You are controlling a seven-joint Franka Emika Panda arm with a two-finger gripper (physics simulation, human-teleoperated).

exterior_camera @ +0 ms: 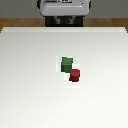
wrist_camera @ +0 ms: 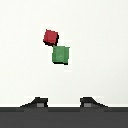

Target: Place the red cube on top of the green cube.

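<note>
The red cube [exterior_camera: 75,75] rests on the white table [exterior_camera: 30,75], touching a corner of the green cube [exterior_camera: 66,64], which lies just behind it toward the exterior view's left. The wrist view shows both from above: the red cube [wrist_camera: 51,36] and the green cube [wrist_camera: 61,54] corner to corner. My gripper [wrist_camera: 63,103] hangs well above the table, its two dark fingertips [wrist_camera: 36,103] spread wide with nothing between them. The cubes lie ahead of the fingertips, not between them. The gripper itself shows at the top of the exterior view.
The robot's base [exterior_camera: 64,11] stands at the table's far edge. A wooden floor strip [exterior_camera: 15,22] shows beyond the table.
</note>
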